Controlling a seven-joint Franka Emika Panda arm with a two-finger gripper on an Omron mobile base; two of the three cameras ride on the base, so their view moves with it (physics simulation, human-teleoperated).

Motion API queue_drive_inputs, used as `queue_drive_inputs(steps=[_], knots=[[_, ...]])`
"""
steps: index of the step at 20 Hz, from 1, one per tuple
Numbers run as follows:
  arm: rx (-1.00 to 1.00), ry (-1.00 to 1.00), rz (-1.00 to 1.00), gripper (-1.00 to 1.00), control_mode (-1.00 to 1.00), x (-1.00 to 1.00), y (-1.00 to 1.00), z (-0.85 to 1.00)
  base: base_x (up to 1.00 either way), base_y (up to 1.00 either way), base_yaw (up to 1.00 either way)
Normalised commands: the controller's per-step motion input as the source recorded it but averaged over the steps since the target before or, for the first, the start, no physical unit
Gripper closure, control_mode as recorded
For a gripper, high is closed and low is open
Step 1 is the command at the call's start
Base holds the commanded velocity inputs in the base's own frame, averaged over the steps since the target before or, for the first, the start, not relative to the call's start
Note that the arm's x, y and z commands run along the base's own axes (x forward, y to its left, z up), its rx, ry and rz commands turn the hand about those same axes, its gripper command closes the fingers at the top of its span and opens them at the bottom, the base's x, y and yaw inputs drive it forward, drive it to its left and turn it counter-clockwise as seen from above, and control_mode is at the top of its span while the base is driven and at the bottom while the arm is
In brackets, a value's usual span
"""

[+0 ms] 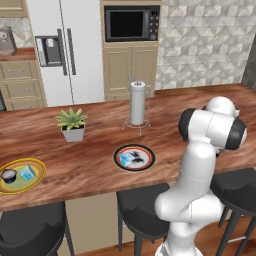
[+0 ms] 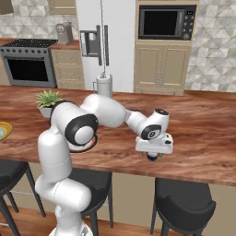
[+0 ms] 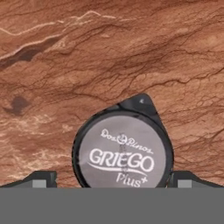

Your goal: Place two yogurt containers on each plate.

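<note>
Gripper [image 3: 112, 179]: jaws wide apart, straddling a yogurt cup, not clamped.
Yogurt cup [image 3: 122, 151]: round, dark, whitish "GRIEGO Plus" lid, standing on the bench [image 3: 65, 65].
Arm: reaches right, hand pointing down over the bench's near edge.

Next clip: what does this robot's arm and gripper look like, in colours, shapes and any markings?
The arm is made of glossy white, rounded tubular links, with bulbous joints capped by black rings, rising from a white pedestal. The gripper is a white boxy hand below a round white wrist with a dark disc on its side; the hand view shows two small dark fingertips. No cables or lettering are visible on it.
</note>
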Motion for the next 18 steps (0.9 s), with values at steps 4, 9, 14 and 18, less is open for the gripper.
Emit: queue_drive_inputs(steps=[4,9,14,18], knots=[[0.00,0.00,0.00,-1.00,-1.00,0.00,0.01,0.00,0.00,0.00,0.00],[0.00,0.00,0.00,-1.00,-1.00,0.08,0.00,-0.08,0.00,0.00,0.00],[0.00,0.00,0.00,-1.00,-1.00,0.09,0.00,-0.19,0.00,0.00,0.00],[0.00,0.00,0.00,-1.00,-1.00,0.00,0.00,-0.20,0.00,0.00,0.00]])
